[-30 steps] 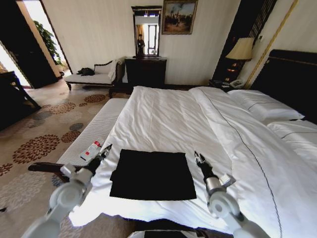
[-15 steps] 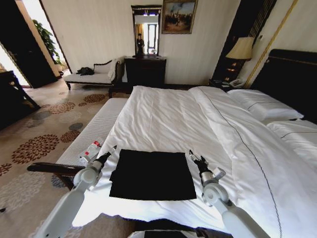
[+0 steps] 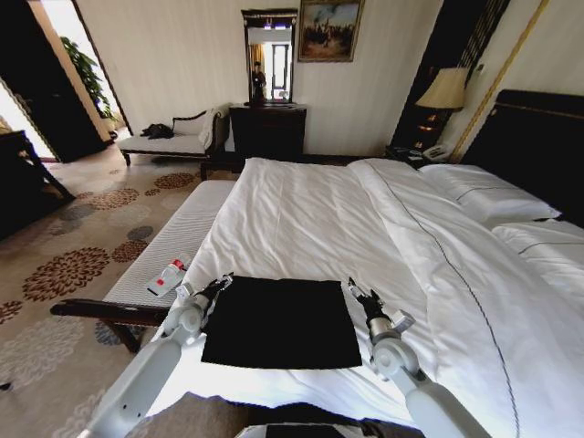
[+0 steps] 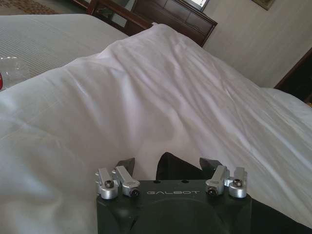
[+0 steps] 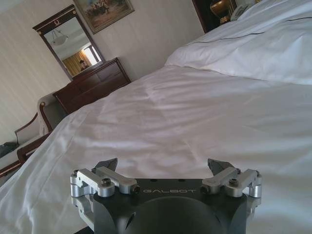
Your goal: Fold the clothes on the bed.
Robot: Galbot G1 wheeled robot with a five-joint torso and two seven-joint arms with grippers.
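The clothes (image 3: pixel 281 321) are a single black garment, lying flat as a neat rectangle on the white duvet of the bed (image 3: pixel 310 219) near its front edge. My left gripper (image 3: pixel 222 283) is open at the garment's far left corner. In the left wrist view that black corner (image 4: pixel 180 170) pokes up between the spread fingers of the left gripper (image 4: pixel 167 163). My right gripper (image 3: pixel 354 292) is open just off the far right corner. In the right wrist view, white duvet (image 5: pixel 185 112) lies ahead of the right gripper (image 5: pixel 163 165).
A striped bench (image 3: pixel 173 246) runs along the bed's left side with a plastic bottle (image 3: pixel 167 276) on it. Pillows (image 3: pixel 488 196) and a dark headboard are at the right. A chaise longue (image 3: pixel 173 141), dresser (image 3: pixel 267 130) and lamp (image 3: pixel 443 91) stand by the far wall.
Both arms have reached forward and inward. The left gripper moved from beside the bottle to the garment's far left corner; the right gripper edged to the far right corner.
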